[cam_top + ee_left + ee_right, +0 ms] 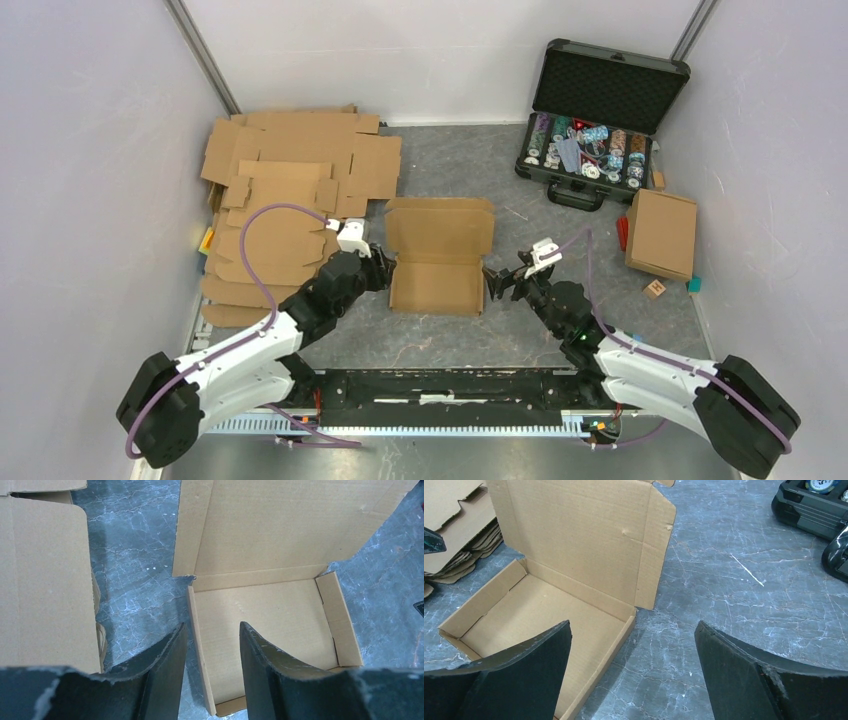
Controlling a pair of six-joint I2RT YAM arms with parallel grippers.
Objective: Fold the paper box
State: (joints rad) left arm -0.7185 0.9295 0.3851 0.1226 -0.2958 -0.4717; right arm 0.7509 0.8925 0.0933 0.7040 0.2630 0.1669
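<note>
The paper box sits in the middle of the grey marbled surface, between the two arms. It is partly folded: the tray has its low side walls standing up, and the lid lies open, leaning away toward the far side, with its side flaps not tucked in.

The left pincer is at the tray's left wall. In the left wrist view its jaws stand partly apart, and the wall runs into the gap between them with room on both sides, so it is open and not clamped on the cardboard.

The right pincer is at the tray's right wall with its jaws spread wide open. In its wrist view one finger hangs over the inside of the tray and the other over bare surface, holding nothing.

A stack of flat cardboard blanks lies to the far left. An open black case of chips stands at the far right, and a closed cardboard box lies near it
</note>
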